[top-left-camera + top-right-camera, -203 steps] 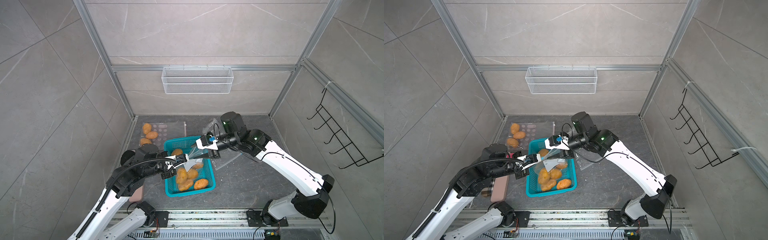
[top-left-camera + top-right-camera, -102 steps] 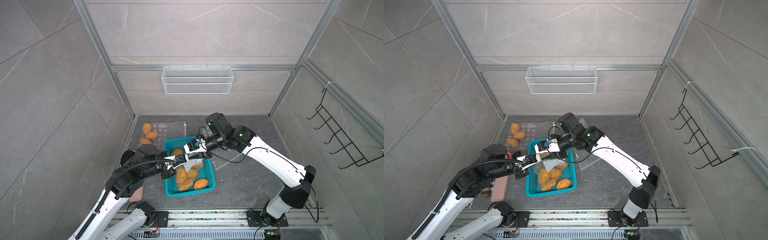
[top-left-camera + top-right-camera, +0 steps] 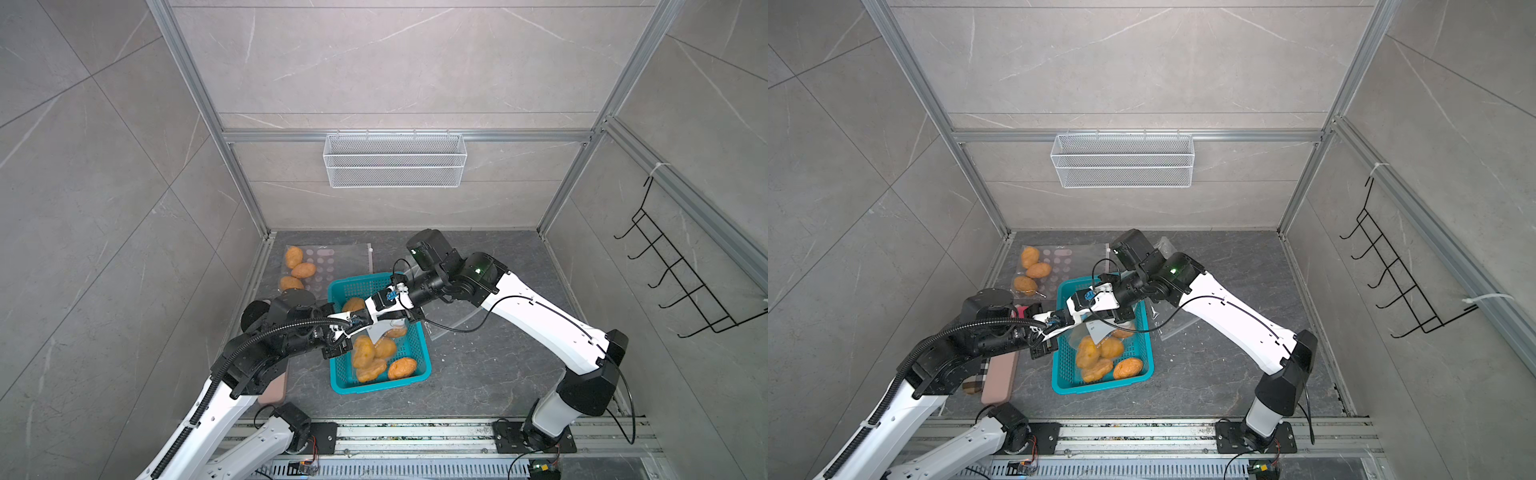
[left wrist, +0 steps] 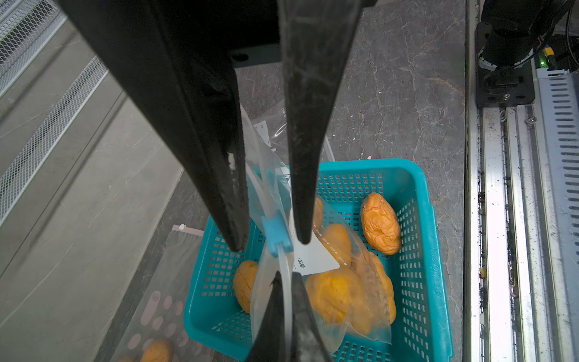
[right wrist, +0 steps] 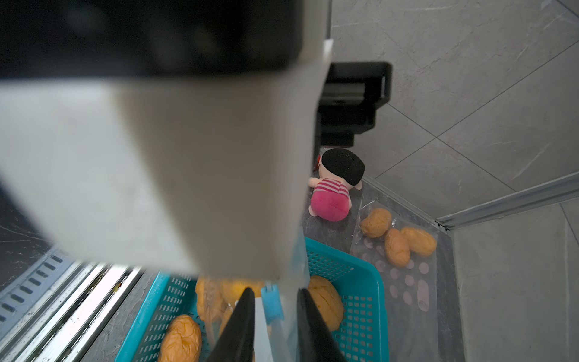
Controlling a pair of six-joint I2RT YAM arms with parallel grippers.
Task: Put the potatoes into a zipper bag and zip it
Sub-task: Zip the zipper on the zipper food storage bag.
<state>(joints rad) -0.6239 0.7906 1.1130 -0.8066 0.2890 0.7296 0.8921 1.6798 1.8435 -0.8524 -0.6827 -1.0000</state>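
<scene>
The left jaws are together, clamped on the end of the zip strip of the zipper bag [image 4: 354, 272]. The bag hangs below them into the basket [image 4: 440, 282], with several of the potatoes [image 4: 332, 297] inside it. The right jaws stand apart with the blue slider [image 4: 275, 232] between them, just beyond the tips of the left jaws, and neither side looks pressed on it yet. Two more potatoes lie loose in the basket beside the bag. Three more potatoes [image 3: 299, 270] lie well away from both jaws with a second bag [image 3: 340, 266], flat on the counter [image 3: 478, 374]. The likely trouble is the pinch: the slider is small and the film bunches right beside it, so the right jaws may catch plastic, or only a corner of the slider, and slip off under a pull. That pull would also drag the loaded bag against the narrow hold of the left jaws, which could let the strip slide out. Whether the track past the slider is already sealed is hard to tell, since the right wrist view is mostly blocked.
</scene>
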